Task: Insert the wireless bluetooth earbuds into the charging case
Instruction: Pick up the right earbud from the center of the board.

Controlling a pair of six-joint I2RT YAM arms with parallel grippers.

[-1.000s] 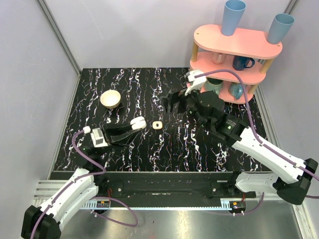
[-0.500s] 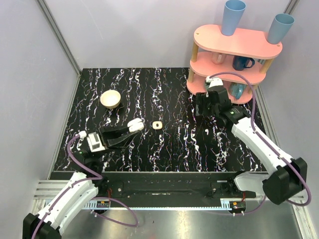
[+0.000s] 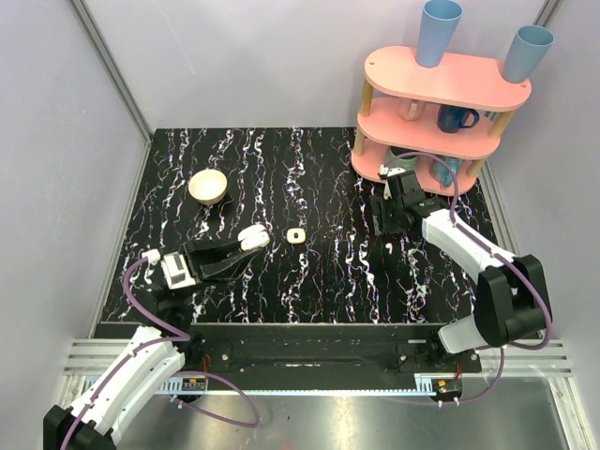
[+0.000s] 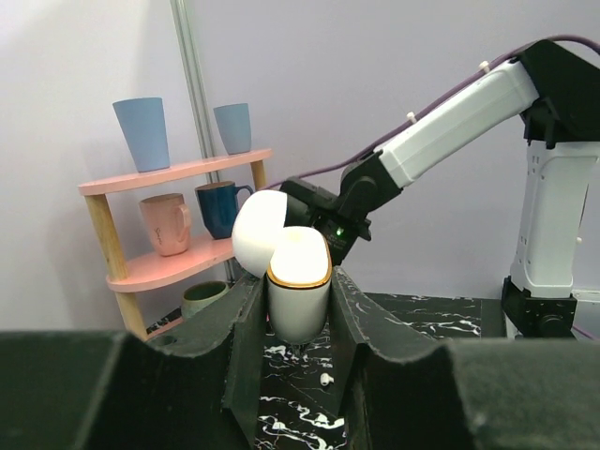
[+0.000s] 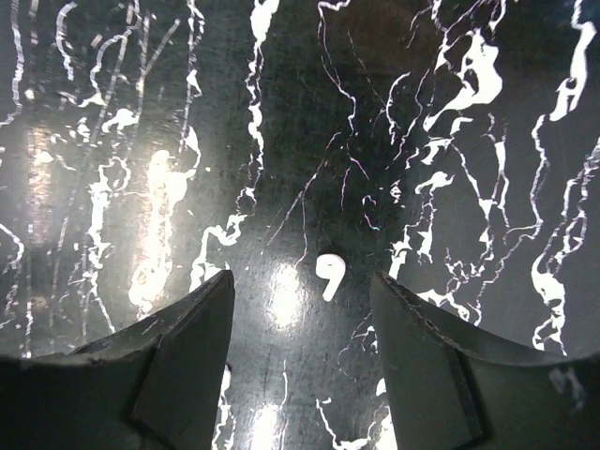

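Note:
My left gripper (image 3: 242,247) is shut on the white charging case (image 3: 254,236), held upright with its lid open. In the left wrist view the case (image 4: 298,309) sits between the fingers of that gripper (image 4: 298,281), its gold-rimmed mouth facing up. One tiny white earbud (image 3: 388,248) lies on the black marbled table. My right gripper (image 3: 385,228) is open, pointing down just above it. In the right wrist view the earbud (image 5: 330,276) lies between the spread fingers of the right gripper (image 5: 300,286), nearer the right finger and touching neither. It also shows in the left wrist view (image 4: 323,379).
A small white rounded-square piece with a dark centre (image 3: 296,234) lies right of the case. A cream bowl (image 3: 208,186) stands at the back left. A pink three-tier shelf (image 3: 441,103) with mugs and blue cups stands at the back right, close behind the right gripper.
My right arm swung from the table's middle to the right and lowered its open gripper over the earbud. My left gripper, still holding the case, drew back slightly.

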